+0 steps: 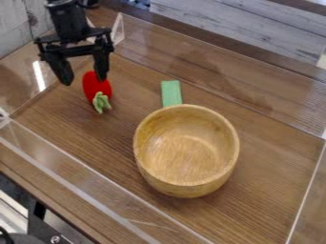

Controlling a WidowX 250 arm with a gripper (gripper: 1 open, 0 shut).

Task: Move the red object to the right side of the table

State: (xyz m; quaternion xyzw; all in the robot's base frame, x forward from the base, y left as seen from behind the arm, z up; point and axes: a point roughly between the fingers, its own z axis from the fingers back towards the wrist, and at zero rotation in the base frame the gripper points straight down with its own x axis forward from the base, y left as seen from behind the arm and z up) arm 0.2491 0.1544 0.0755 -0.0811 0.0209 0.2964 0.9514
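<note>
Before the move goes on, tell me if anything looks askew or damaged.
Nothing stands out: the bowl sits upright, and the red toy and green block show no visible damage.

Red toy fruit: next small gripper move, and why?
Probably lower the open gripper a little, fingers kept apart, so they come down around the red toy fruit. The fruit lies on the left part of the table, by the fingers, and nothing shows it lifted. Finger height above the table is hard to judge from this view, so I'd go gently.
</note>
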